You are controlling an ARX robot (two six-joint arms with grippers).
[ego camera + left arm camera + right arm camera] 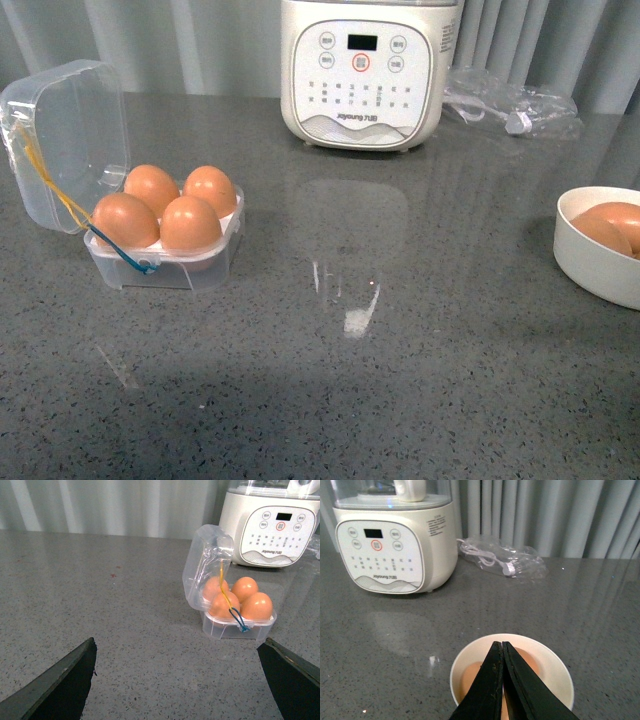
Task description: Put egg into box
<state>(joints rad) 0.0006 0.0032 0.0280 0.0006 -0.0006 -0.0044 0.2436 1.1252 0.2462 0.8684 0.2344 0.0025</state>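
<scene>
A grey speckled counter [400, 400] is carrying an open box [190, 272] at the left, a white cooker [368, 75] at the back, a clear bag [505, 102] lying beside it, and a bowl [590, 265] at the right.

left pincer [178, 641]: fingers spread wide apart | right pincer [500, 644]: fingers pressed together, tips touching

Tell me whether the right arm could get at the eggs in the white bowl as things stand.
Probably yes. The right gripper hangs right above the white bowl, whose top is open with nothing over the eggs. Its jaws are shut, though, so they would need to open first.
</scene>
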